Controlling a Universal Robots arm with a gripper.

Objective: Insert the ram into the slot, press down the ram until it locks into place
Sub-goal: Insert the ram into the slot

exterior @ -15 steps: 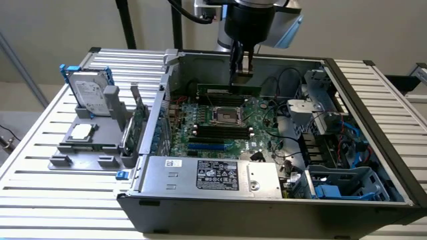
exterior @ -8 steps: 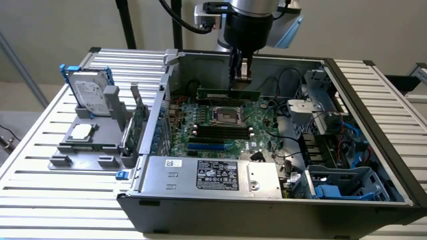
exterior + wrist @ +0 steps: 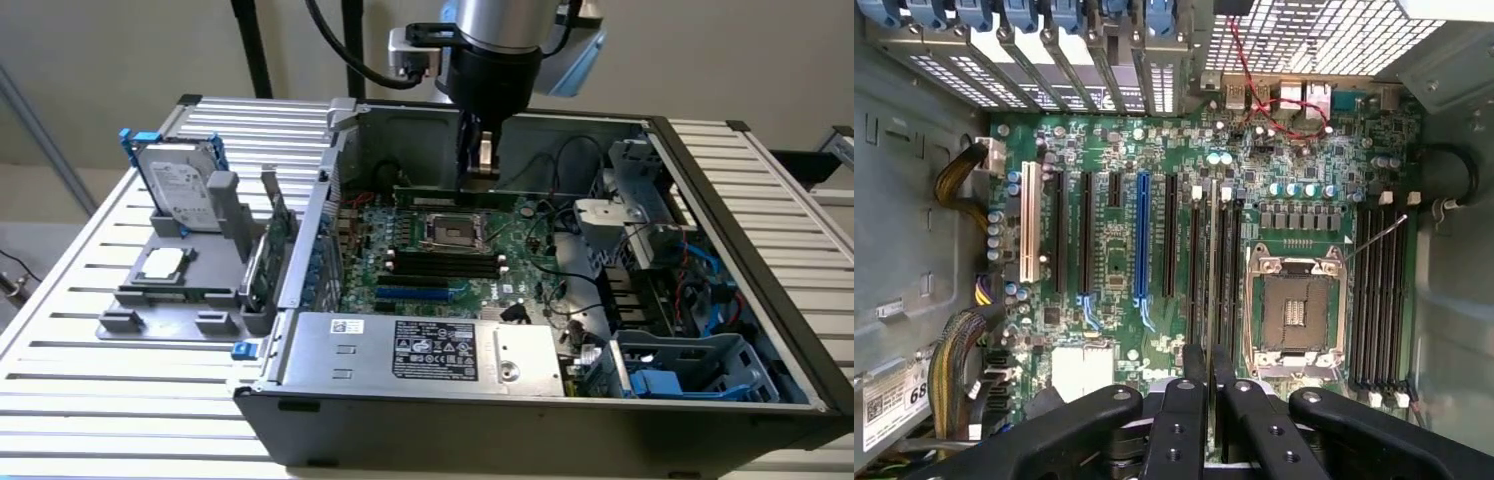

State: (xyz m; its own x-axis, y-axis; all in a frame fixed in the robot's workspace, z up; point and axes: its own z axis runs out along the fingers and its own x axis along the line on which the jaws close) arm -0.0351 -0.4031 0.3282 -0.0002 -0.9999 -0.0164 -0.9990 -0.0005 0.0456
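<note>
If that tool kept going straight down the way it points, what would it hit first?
Most likely the black memory slots directly below the tool, near the processor socket. Depth is unclear.

Ram (image 3: 447,197): long thin green stick, upright on its long edge, level, upper centre of ext. frame, just behind CPU socket (image 3: 450,232). Slot (image 3: 1209,300): narrow, black, directly under ram, parallel w/ neighbour slots (image 3: 1232,260). Seated or not: can't tell.
</note>
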